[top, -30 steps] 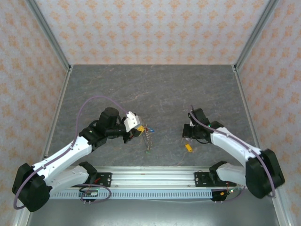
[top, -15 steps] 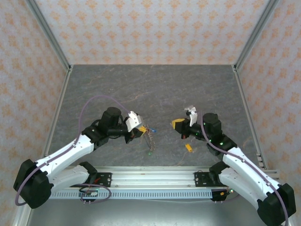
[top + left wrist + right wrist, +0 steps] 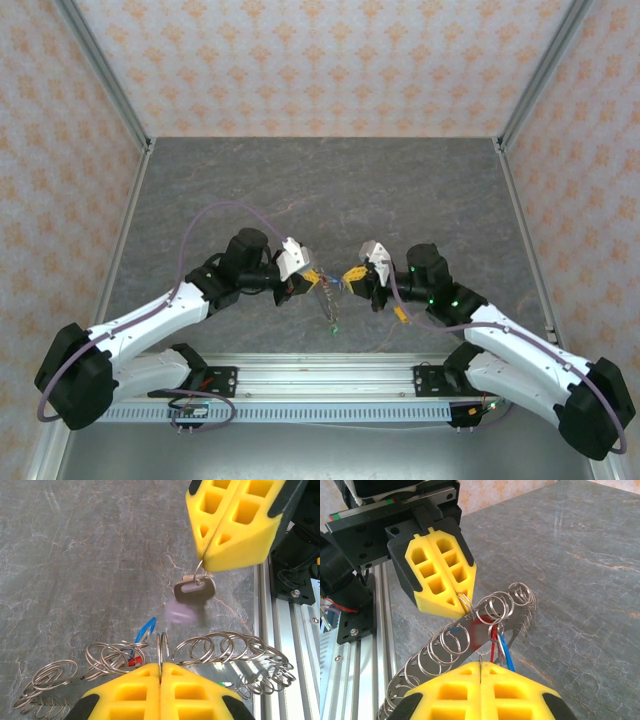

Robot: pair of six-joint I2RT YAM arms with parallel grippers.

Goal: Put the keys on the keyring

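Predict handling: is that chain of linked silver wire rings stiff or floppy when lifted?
Likely floppy: the chain of linked silver wire rings sags on both sides of the left gripper pinching one ring. Probably light, being thin wire. Loose ends may swing; the small grey key hanging from the right gripper looks blurred.

Coiled keyring suspended, key dangling nearby

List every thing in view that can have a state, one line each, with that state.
left hand: shut on a loop of the keyring
right hand: shut on a small ring carrying a grey key
keyring: held up, sagging either side
blue key: hanging among the keyring's loops
yellow key: lying loose on the table
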